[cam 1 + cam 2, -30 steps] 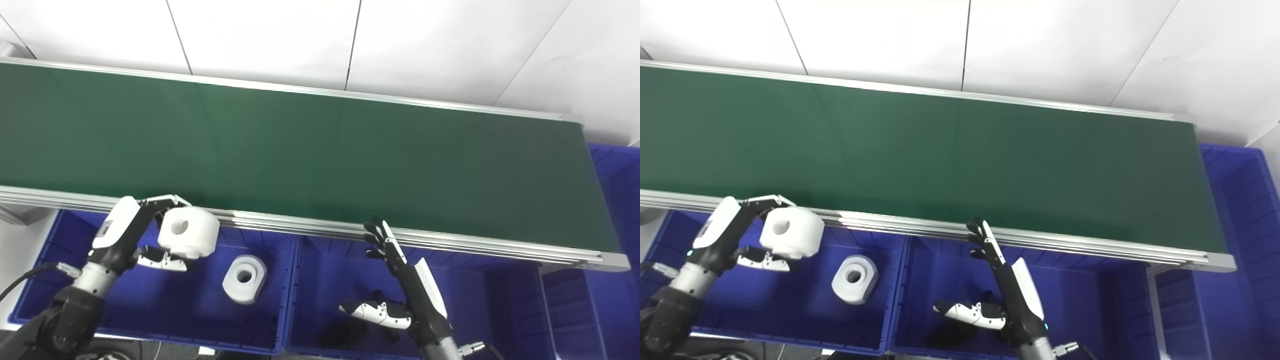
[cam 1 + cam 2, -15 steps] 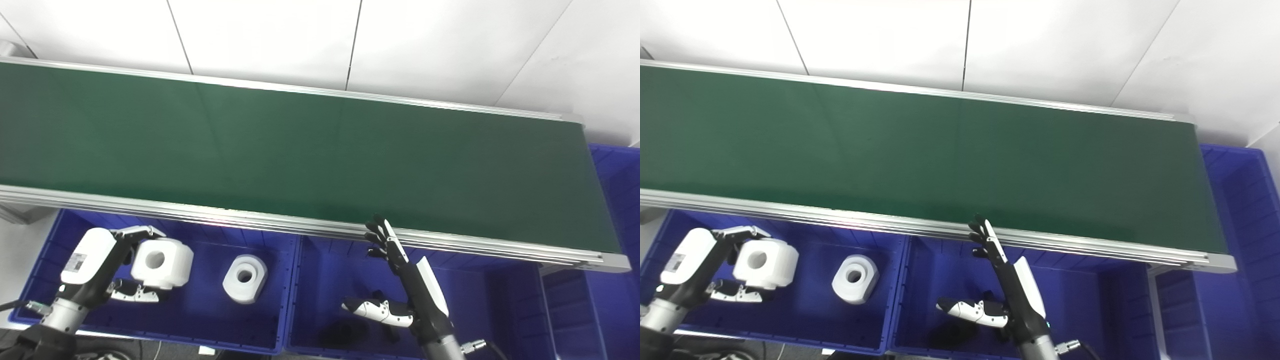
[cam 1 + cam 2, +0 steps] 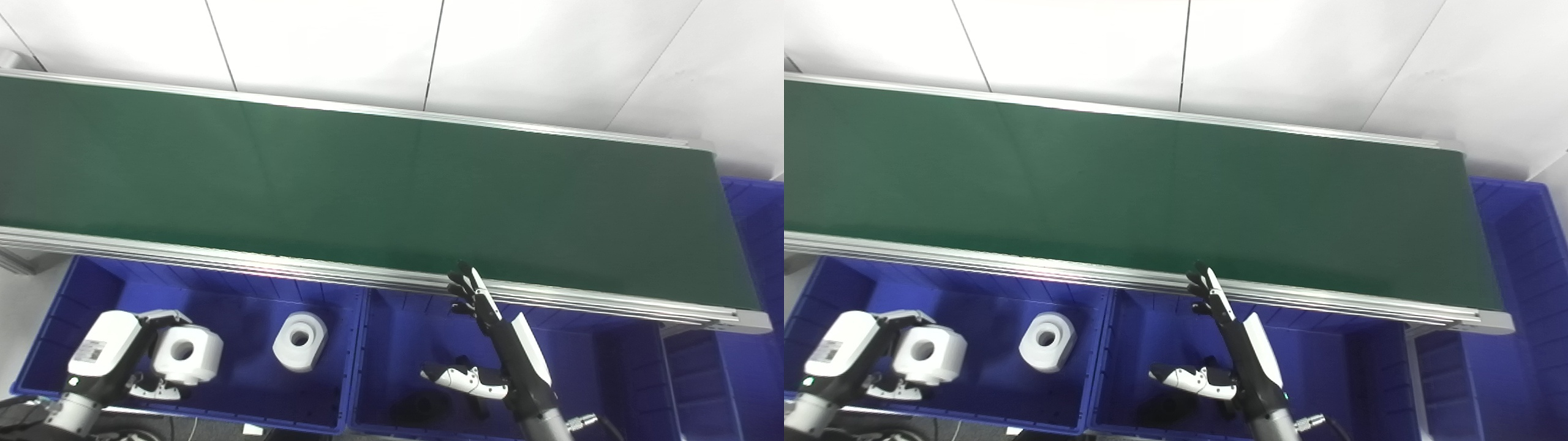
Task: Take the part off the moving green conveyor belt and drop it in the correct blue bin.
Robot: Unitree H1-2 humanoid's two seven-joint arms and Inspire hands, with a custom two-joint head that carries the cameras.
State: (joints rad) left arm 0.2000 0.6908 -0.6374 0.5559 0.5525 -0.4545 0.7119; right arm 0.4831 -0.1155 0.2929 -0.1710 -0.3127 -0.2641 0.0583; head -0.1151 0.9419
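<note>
left robot hand point(image 3: 131, 358) clasped, right robot hand point(image 3: 490, 355) splayed.

Bright, even light from overhead, and both views come through sharp with no motion blur. The white wall point(image 3: 551, 55) is nearly blown out. A soft sheen spreads across the middle of the green belt point(image 3: 367, 177), and a thin glare line runs along its metal rail point(image 3: 275, 264). Dark shadow pools on the floor of the middle blue bin point(image 3: 1164, 410). The belt's straight edges bow slightly toward the corners.
</note>
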